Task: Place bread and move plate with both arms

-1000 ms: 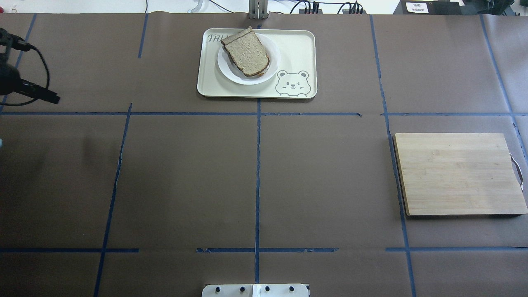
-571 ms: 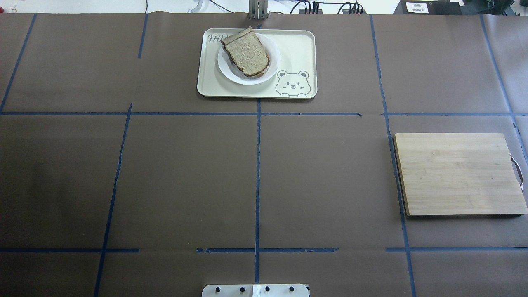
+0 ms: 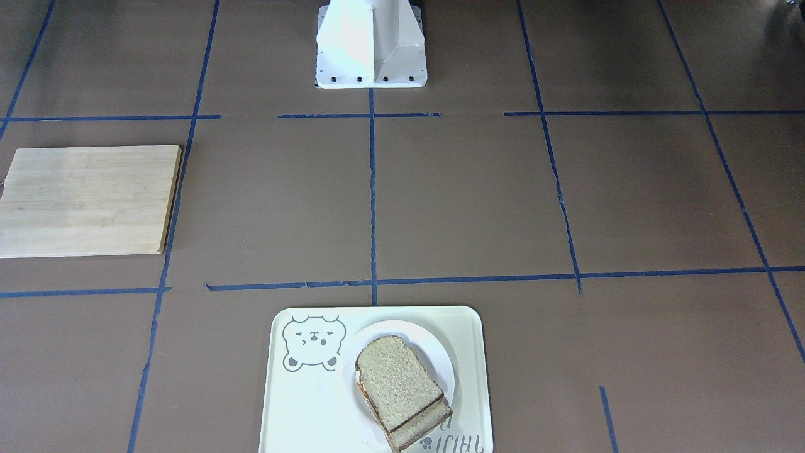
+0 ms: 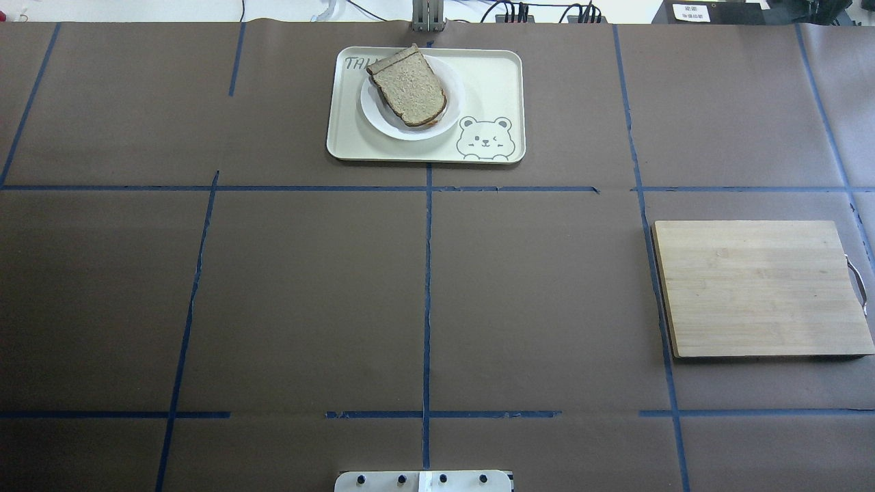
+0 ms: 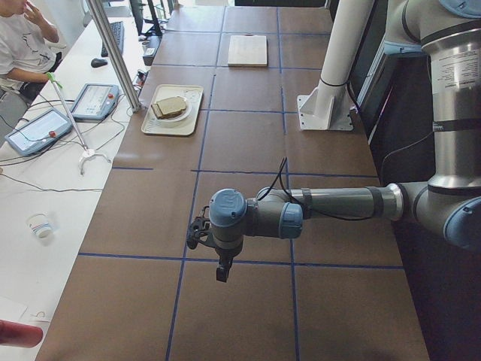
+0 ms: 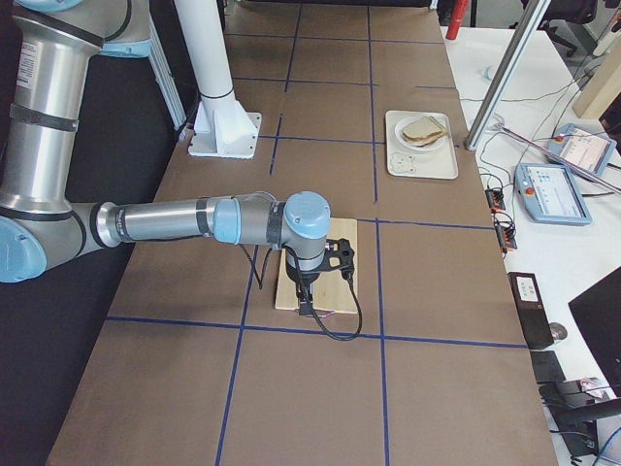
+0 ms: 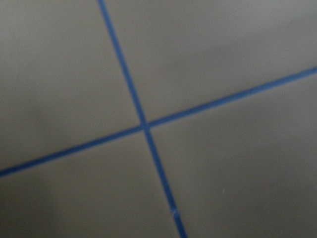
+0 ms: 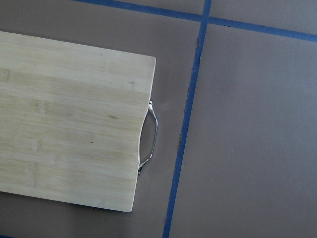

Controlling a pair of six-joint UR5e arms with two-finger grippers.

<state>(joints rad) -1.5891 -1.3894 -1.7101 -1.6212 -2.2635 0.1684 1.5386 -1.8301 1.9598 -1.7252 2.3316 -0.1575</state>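
Observation:
The bread (image 4: 409, 85), a speckled slice with dark crust, lies on the small white plate (image 4: 456, 104). The plate sits on the cream bear tray (image 4: 492, 75) at the table's far middle. A paler slice (image 4: 388, 60) pokes out under the bread. Bread (image 3: 395, 380) and plate (image 3: 441, 353) also show in the front view. My left gripper (image 5: 222, 272) hangs over bare table, far from the tray, seen only in the left side view. My right gripper (image 6: 305, 311) hangs over the cutting board's near edge, seen only in the right side view. I cannot tell whether either is open.
A wooden cutting board (image 4: 759, 287) with a metal handle (image 8: 151, 134) lies at the right. The white pedestal base (image 3: 371, 44) stands at the robot's edge. Blue tape lines cross the brown table. A person (image 5: 22, 37) sits beyond the far side.
My left gripper was at the overhead view's left edge one second ago and has since moved out of that view. Bread, plate, tray and board have not moved.

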